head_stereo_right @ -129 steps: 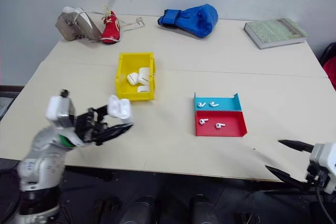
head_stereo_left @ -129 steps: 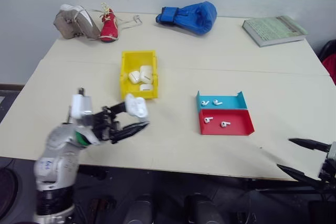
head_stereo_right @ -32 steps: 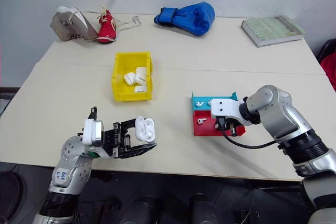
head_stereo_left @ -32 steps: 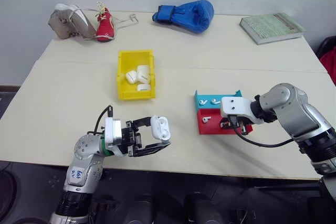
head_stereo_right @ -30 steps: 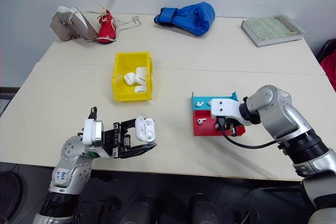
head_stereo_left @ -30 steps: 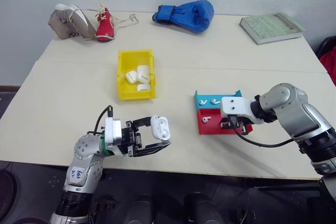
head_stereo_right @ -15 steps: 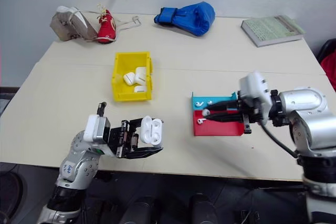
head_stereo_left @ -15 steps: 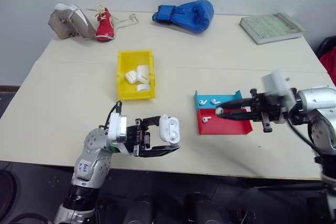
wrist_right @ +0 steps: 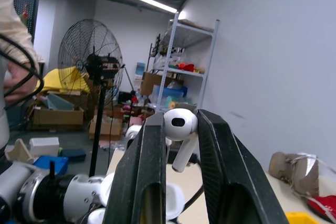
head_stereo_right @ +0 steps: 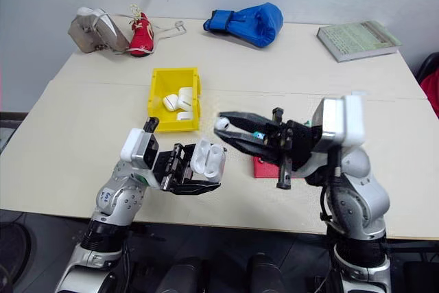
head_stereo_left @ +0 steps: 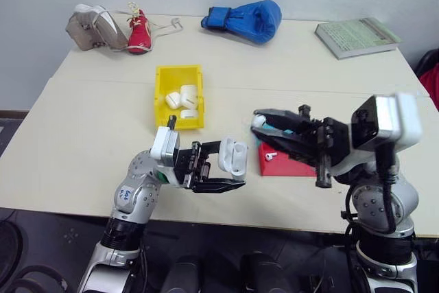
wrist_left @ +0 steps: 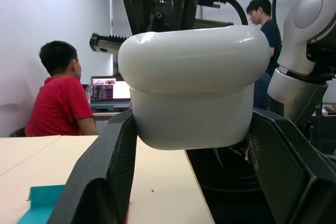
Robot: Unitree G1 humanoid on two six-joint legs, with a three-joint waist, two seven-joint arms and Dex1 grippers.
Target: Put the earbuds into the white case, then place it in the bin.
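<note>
While I hold both pieces up over the near edge of the table [head_stereo_left: 82, 149], here is how I would seat this bud well.

Left pincer [head_stereo_left: 223, 171]: clamped on the white case [head_stereo_left: 233, 157], lid open, raised in front of me; I judge it should stay rigid as the target.

Right pincer [head_stereo_left: 264, 123]: fingers pinched on one earbud [wrist_right: 180, 129], head between the pads and stem hanging free, just beside the open case.

Step in hand: lower the stem into an empty well of the case; I would line the stem up with the well first and only then let go, since a tilted bud could slip off the glossy rim.

Red tray [head_stereo_left: 291, 164]: one earbud lies in it, next to fetch.

Blue tray [head_stereo_left: 263, 133]: behind the red one, mostly hidden by my right arm.

Bin [head_stereo_left: 180, 96]: yellow, farther back, already holding several white cases; mine goes there once shut.
</note>
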